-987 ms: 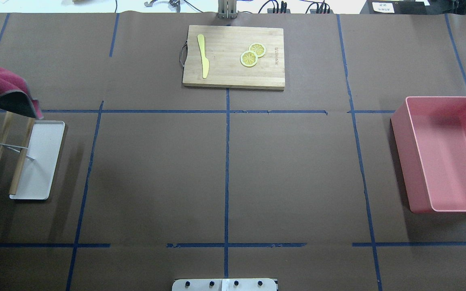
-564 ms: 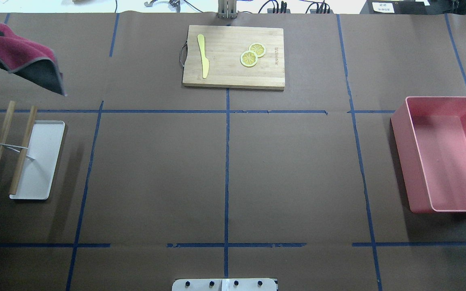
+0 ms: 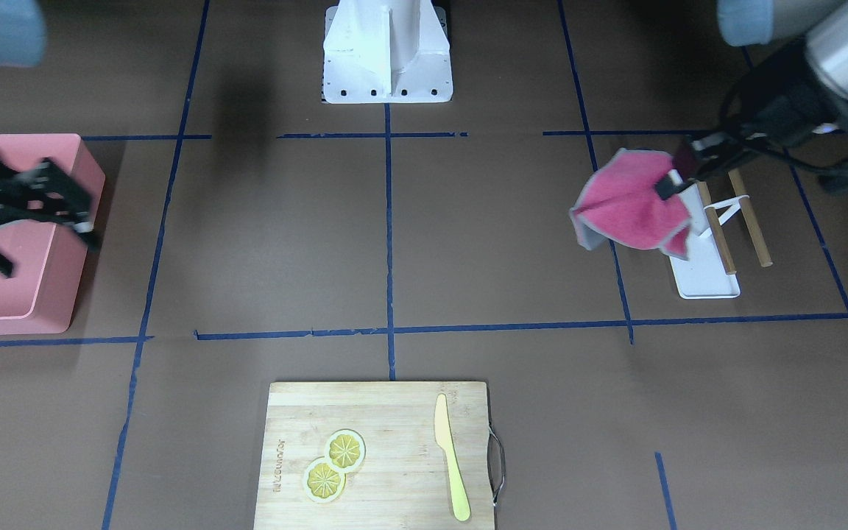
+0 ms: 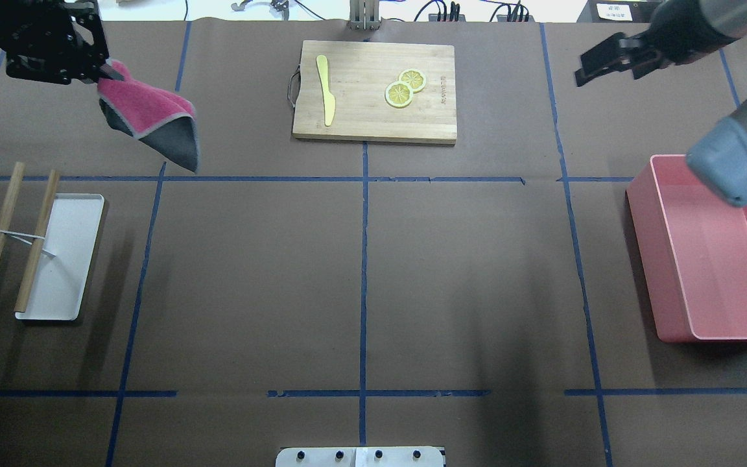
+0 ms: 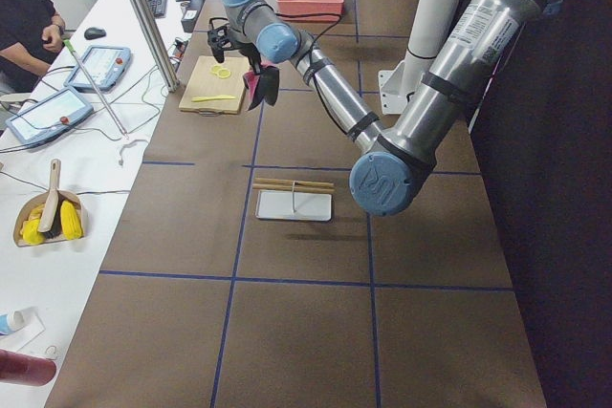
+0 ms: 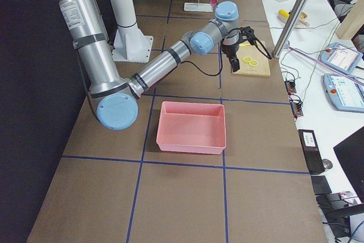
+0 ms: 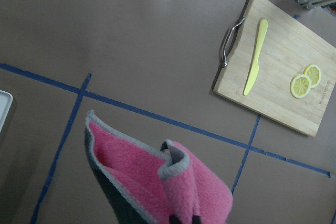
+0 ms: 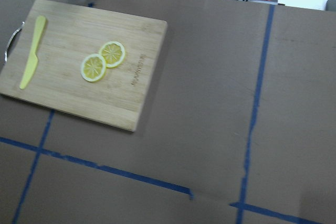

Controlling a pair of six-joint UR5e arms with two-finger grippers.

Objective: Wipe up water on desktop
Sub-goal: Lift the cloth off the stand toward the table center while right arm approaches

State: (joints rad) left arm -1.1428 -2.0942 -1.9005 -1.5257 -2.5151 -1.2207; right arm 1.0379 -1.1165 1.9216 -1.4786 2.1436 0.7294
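The desktop point(image 4: 477, 259) is a dark-brown surface with a grid of blue tape lines; it also shows in the front view point(image 3: 505, 243). I see no water on it. My left gripper point(image 4: 98, 68) is shut on a pink, grey-edged cloth point(image 4: 153, 120) that hangs in the air over the far left of the desktop. The cloth also shows in the front view point(image 3: 630, 210) and the left wrist view point(image 7: 157, 177). My right gripper point(image 4: 584, 71) is open and empty, raised over the far right; it also shows in the front view point(image 3: 45, 254).
A bamboo cutting board point(image 4: 373, 110) with a yellow knife point(image 4: 326, 91) and two lemon slices point(image 4: 404, 87) lies at the far middle. A pink bin point(image 4: 672, 240) stands at the right. A white tray point(image 4: 65, 259) and a wooden rack point(image 4: 17, 233) are at the left.
My left gripper has carried the cloth from over the wooden rack away and to the right, toward the cutting board. My right arm has come into the overhead view at the far right.
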